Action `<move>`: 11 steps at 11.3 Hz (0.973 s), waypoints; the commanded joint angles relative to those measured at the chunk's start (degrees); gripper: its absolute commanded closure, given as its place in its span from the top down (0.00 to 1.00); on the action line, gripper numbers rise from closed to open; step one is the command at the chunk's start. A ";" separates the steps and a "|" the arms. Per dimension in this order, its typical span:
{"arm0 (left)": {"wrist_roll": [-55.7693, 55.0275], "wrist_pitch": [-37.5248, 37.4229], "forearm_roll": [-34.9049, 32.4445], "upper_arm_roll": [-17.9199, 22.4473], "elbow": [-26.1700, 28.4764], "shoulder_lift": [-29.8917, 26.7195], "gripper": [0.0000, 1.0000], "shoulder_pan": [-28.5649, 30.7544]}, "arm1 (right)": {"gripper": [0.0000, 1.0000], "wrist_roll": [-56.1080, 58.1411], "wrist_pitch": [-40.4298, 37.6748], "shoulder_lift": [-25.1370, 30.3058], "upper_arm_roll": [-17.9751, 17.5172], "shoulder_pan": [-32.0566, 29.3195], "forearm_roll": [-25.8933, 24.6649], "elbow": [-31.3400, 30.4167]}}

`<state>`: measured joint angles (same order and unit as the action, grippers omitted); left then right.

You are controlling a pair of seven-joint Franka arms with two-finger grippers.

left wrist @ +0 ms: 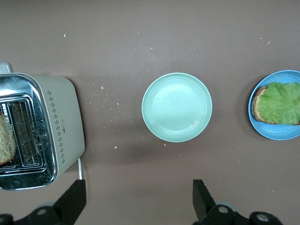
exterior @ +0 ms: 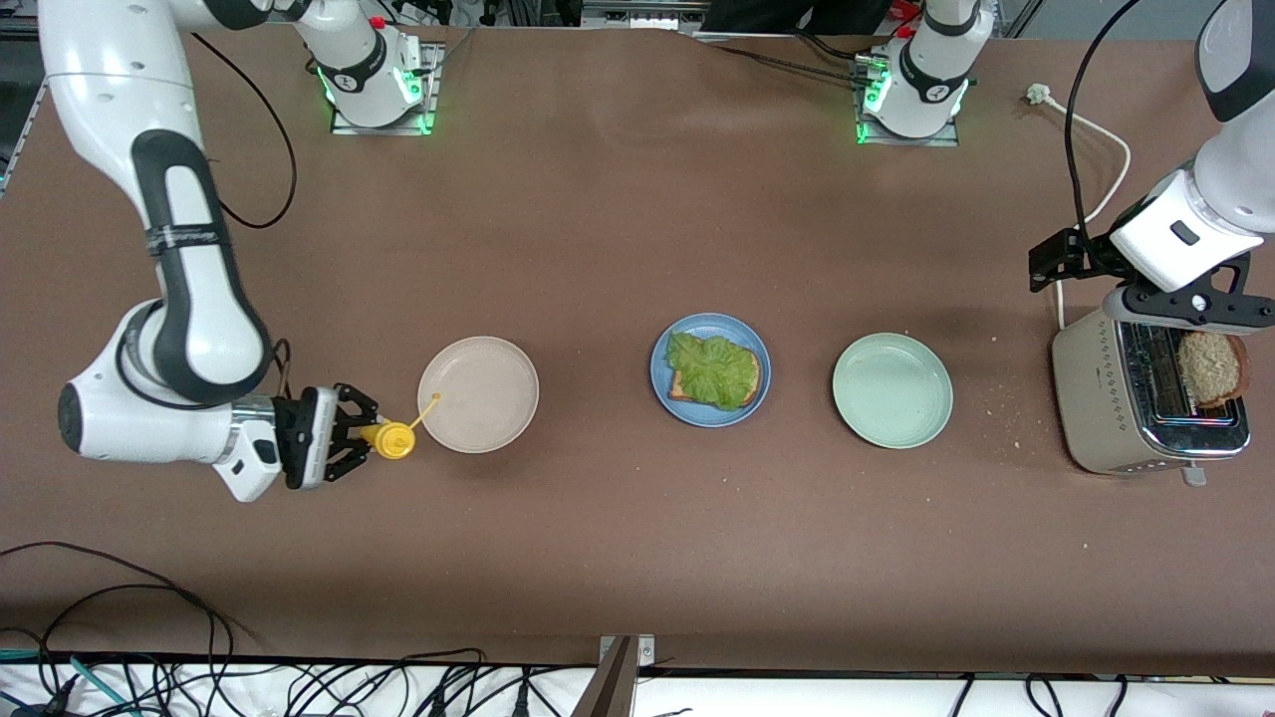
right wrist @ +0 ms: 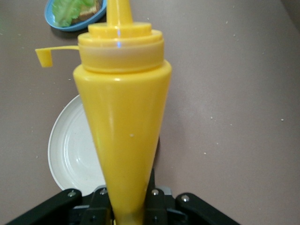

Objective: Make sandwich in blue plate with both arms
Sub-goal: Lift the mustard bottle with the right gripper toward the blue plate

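Observation:
The blue plate [exterior: 755, 351] sits mid-table and holds one brown bread slice [exterior: 681, 388] with a ruffled lettuce leaf [exterior: 712, 366] on top. It also shows in the left wrist view [left wrist: 276, 133]. A second bread slice [exterior: 1210, 366] stands in the toaster [exterior: 1091, 398]. My left gripper [exterior: 1190, 307] hangs over the toaster, open and empty, with its fingers [left wrist: 75, 194] wide apart. My right gripper [exterior: 349, 438] is shut on a yellow squeeze bottle [right wrist: 124, 131], whose nozzle points up.
A pale green plate [exterior: 892, 390] lies empty between the blue plate and the toaster, with crumbs around it. The toaster's white cord [exterior: 1106, 129] runs toward the left arm's base. The bottle's cap [right wrist: 44, 56] hangs open on its strap. Cables lie along the table's near edge.

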<state>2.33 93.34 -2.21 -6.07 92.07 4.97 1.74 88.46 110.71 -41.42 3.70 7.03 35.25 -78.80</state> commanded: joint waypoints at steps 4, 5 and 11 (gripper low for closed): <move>-0.05 -0.88 -0.96 -0.26 -0.40 -0.14 1.00 0.19 | 0.00 -18.11 -0.23 2.30 18.61 25.44 -9.56 -1.00; -0.05 -0.88 -1.04 -0.26 -0.48 -0.14 1.00 0.28 | 0.00 -21.71 -0.50 2.30 20.46 29.58 -13.25 -0.22; -0.05 -0.88 -1.04 -0.26 -0.40 -0.14 1.00 0.28 | 0.00 -41.60 -12.43 -1.03 27.90 47.59 -28.75 7.69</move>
<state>2.33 93.32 -2.21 -6.03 92.06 4.97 1.75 51.16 103.53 -39.88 24.51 46.79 8.79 -74.82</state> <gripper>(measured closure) 0.000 0.841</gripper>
